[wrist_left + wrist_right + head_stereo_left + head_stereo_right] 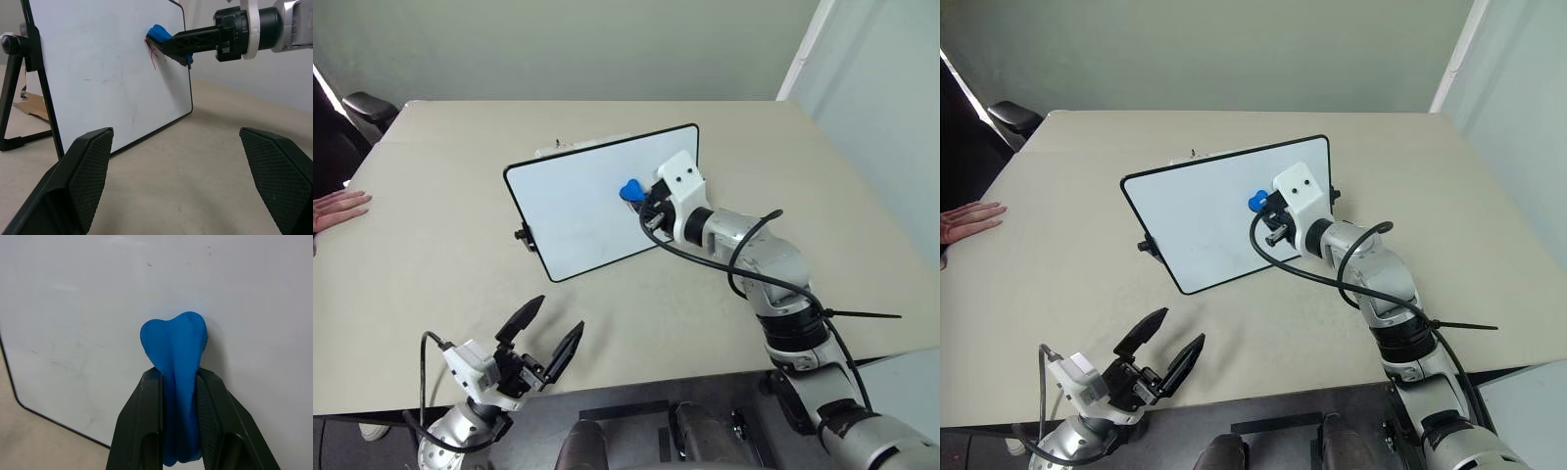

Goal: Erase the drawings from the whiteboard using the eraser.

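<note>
Nearest the robot, the left pincer (542, 338) hovers low over the front edge of the bench (431, 264), its two black fingers spread wide with nothing between them. It sits well apart from the work and seems parked there so as not to get in the way, with its camera looking up at the board.

Further out, the right pincer (646, 200) reaches forward and to the left, its fingers clamped tight on the eraser (629, 189). The soft blue piece is squeezed so that its free end bulges past the fingertips, and that bulging end is what meets the board; held this way, the pad rather than the hard fingers should do the rubbing.

The whiteboard (578, 206) stands propped at a slant on the bench on its black side supports, its face turned toward the robot, which lets the arm push against it from the front. The eraser presses on the right half of that face. In the left wrist view, a few thin red strokes of the drawings (152, 55) show just beside and below the eraser, so some wiping is probably left.

At the far left edge of the bench a person's hand (337, 208) rests flat, well clear of the board.
</note>
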`<action>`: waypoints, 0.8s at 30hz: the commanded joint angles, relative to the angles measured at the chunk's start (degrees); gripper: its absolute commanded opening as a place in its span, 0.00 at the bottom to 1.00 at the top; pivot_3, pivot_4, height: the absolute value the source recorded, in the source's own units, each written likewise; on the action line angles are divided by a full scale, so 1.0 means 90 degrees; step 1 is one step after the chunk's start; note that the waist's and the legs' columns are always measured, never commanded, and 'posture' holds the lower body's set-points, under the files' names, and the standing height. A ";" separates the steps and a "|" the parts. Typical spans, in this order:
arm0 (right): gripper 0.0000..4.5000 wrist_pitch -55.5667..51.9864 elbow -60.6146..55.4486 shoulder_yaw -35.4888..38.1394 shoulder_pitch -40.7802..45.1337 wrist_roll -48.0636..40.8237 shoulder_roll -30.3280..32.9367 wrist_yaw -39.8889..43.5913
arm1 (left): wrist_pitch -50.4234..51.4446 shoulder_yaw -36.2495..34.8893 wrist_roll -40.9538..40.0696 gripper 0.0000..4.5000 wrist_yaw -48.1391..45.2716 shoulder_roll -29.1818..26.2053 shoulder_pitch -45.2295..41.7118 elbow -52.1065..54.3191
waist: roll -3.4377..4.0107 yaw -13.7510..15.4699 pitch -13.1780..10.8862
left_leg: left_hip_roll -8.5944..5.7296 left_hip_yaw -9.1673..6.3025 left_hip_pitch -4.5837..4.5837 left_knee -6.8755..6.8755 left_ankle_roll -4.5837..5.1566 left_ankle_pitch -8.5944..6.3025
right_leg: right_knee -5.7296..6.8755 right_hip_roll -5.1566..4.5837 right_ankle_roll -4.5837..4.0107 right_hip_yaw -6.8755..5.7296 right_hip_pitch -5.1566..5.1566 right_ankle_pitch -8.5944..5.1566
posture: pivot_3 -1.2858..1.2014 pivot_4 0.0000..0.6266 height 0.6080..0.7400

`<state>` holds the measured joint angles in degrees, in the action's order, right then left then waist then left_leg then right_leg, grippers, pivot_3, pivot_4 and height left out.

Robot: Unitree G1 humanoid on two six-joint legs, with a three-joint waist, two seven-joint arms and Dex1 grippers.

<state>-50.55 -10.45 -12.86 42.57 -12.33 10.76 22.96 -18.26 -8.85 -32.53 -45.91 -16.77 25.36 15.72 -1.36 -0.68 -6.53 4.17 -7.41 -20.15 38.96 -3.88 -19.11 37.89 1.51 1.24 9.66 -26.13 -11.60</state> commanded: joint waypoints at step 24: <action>0.18 0.0726 0.0823 0.0272 -0.0078 0.0521 0.0337 -0.0353 | -0.0011 -0.0077 -0.0106 1.00 -0.0044 -0.0005 0.0024 0.0155 | 0.0001 0.0030 -0.0001 | -0.0001 -0.0002 0.0007 0.0011 -0.0018 0.0011 | 0.0002 -0.0001 -0.0043 0.0000 0.0021 0.0027 | 0.52 0.24 1.00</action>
<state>-44.73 -2.59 -13.20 41.75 -8.95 12.84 21.44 -18.22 -8.97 -32.65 -46.00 -16.81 25.42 15.71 -1.35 -0.41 -6.54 4.17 -7.44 -20.09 39.06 -4.07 -18.99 37.90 1.50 0.82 9.66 -25.93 -11.34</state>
